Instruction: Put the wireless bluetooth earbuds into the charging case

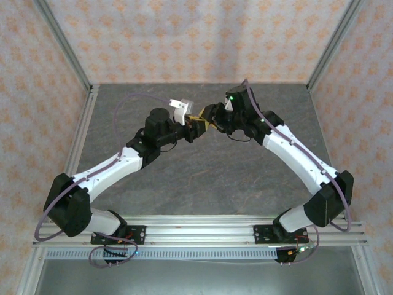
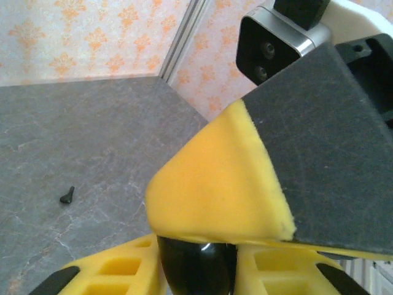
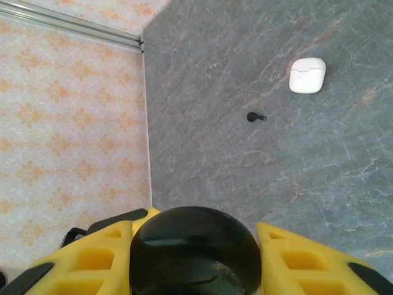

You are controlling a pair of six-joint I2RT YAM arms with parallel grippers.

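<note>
A glossy black charging case is held in the air over the middle of the table. My right gripper is shut on it, a yellow finger on each side. My left gripper is shut on the same black case from the opposite side, and a right finger's yellow pad lies across the top of it. In the top view the left gripper and right gripper meet tip to tip. One black earbud lies alone on the table; the same earbud shows in the left wrist view.
A closed white charging case rests on the grey table beyond the black earbud. Patterned walls with metal corner rails enclose the table on three sides. The right arm's camera housing hangs close above my left gripper.
</note>
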